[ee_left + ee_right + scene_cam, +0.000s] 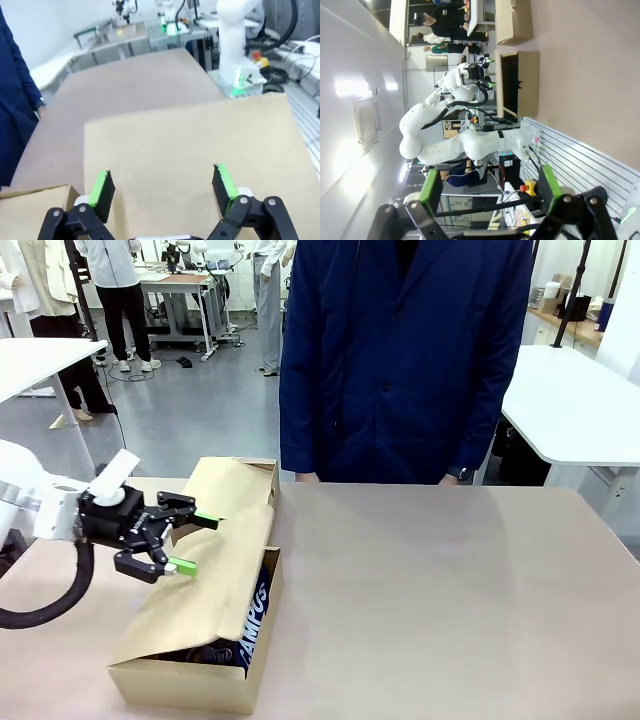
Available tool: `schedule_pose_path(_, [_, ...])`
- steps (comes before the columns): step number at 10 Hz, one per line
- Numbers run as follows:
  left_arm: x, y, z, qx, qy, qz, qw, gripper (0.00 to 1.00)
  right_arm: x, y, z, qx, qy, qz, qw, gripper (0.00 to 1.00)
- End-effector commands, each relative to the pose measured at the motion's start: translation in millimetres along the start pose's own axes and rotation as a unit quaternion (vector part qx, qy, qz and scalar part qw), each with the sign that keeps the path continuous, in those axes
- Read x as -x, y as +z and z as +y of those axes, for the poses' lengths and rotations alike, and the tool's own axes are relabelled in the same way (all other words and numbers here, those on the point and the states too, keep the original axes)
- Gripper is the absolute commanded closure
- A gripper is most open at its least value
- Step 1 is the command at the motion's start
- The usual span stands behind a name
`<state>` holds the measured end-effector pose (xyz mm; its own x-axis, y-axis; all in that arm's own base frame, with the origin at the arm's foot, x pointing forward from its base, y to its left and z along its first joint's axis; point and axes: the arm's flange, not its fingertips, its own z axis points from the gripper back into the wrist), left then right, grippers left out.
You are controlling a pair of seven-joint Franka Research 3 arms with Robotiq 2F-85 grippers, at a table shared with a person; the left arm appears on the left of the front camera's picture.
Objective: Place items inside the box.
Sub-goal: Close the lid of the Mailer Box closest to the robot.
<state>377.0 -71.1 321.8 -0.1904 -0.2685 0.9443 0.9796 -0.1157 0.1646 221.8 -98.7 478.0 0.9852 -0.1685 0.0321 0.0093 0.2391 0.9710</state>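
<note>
The right gripper (487, 187) rises from the bottom edge with its green-padded fingers (431, 185) spread wide apart and nothing between them. The picture is rolled sideways. Far beyond the fingers, the table (590, 75) fills the right side as a tan surface. On it lies the box (519, 82), its dark opening facing the left arm (445, 120), whose left gripper (485, 72) sits just beside the box's flap. A second cardboard box (512, 21) stands near the first, closer to the top edge.
</note>
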Motion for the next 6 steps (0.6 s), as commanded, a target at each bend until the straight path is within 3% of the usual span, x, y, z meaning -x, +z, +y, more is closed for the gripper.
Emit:
schedule_pose_path(1, [10.9,-24.8,-50.8,-0.005,-0.003,0.023,1.0,0.0,1.1,-0.5,3.2,-0.01,0.0,-0.002,1.0,0.0])
schedule_pose_path(4, [28.6,-33.6,-59.0,0.016,-0.002,0.066,0.998,0.0,1.1,-0.5,3.2,-0.01,0.0,-0.002,1.0,0.0])
schedule_pose_path(6, [27.4,-28.0,-59.4,0.011,-0.005,0.069,0.998,0.0,1.1,-0.5,3.2,-0.01,0.0,-0.002,1.0,0.0])
